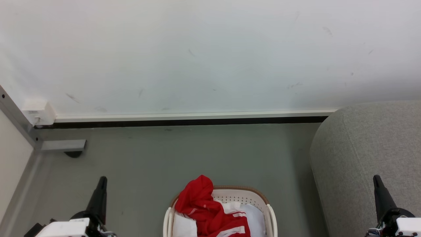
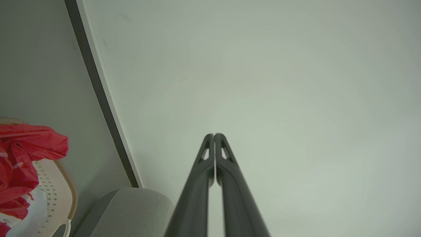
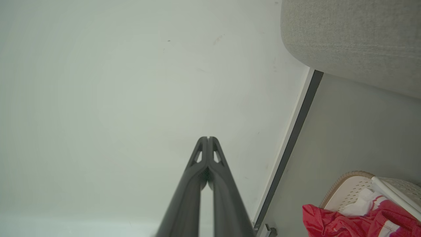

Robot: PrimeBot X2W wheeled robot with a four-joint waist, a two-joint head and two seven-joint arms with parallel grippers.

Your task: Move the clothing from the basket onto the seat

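Note:
The clothing (image 1: 207,207), a red jersey with white striped trim, lies crumpled in the basket (image 1: 241,194), a cream perforated tub with a brown rim, at the bottom middle of the head view. The jersey's top bulges over the basket's far left rim. The seat (image 1: 365,158), a grey fabric sofa with a rounded arm, stands to the right of the basket. My left gripper (image 1: 102,179) is shut and empty, left of the basket. My right gripper (image 1: 375,177) is shut and empty in front of the sofa arm. The wrist views show the left gripper (image 2: 213,135) and the right gripper (image 3: 208,138) pointing at the wall, with the clothing (image 2: 19,158) (image 3: 345,222) at their edges.
A white wall (image 1: 210,56) with a dark skirting strip (image 1: 184,122) runs across behind the grey floor (image 1: 184,158). A small white box (image 1: 38,112) and a metal bracket (image 1: 62,145) sit at the left corner. A pale cloth (image 1: 255,217) lies in the basket beside the jersey.

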